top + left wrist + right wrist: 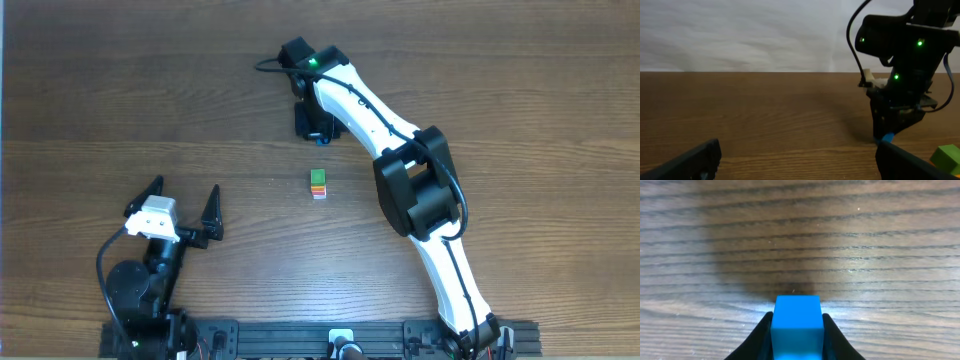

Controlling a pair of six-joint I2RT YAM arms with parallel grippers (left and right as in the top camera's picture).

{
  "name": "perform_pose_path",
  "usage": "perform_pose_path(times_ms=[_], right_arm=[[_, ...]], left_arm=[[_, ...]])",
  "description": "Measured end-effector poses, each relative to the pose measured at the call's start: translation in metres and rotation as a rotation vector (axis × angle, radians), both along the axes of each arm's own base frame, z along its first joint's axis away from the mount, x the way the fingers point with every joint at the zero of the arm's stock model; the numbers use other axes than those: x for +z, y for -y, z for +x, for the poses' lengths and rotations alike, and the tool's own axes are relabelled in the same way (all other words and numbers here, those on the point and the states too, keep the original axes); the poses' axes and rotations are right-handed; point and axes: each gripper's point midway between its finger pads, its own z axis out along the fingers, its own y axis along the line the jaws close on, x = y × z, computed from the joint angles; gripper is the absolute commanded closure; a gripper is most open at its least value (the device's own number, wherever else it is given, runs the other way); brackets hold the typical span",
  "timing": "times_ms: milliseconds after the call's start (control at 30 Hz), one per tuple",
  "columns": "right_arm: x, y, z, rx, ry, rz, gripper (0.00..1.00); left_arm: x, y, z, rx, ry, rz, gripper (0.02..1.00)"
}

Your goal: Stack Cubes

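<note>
Dark, streaky wood-grain table bears one small stack of sharp-edged cubes, green on top, mid-table. Right gripper is clamped on one smooth blue cube farther out. Left gripper is spread wide, empty.

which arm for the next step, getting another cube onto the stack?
Right. The right gripper already has the blue cube between its fingers and only needs to carry it to the stack, which has green on top. The left gripper is open and empty.
</note>
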Motion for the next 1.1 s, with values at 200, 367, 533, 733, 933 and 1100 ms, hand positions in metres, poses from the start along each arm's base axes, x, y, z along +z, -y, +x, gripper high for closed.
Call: perform_pose_path(times_ms=[200,367,533,733,933,1100], right_arm=[[0.028,0.001,-0.003,0.000,0.014,0.008,0.809],[0.083,0.002,-0.010,0.008,0.085,0.042,0.807],[0.138,-0.001,-0.032,0.022,0.149,0.070,0.801],[0.149,-0.009,-0.064,0.031,0.122,0.056,0.805],[0.108,-0.003,-0.091,0.015,0.015,0.000,0.807],[0.091,0.004,-0.103,-0.003,-0.036,-0.023,0.803]], left_arm=[[0.000,0.000,0.000,0.000,0.000,0.000,0.018],[0.000,0.000,0.000,0.000,0.000,0.000,0.020],[0.000,0.000,0.000,0.000,0.000,0.000,0.020],[0.000,0.000,0.000,0.000,0.000,0.000,0.020],[0.000,0.000,0.000,0.000,0.000,0.000,0.018],[0.000,0.000,0.000,0.000,0.000,0.000,0.020]])
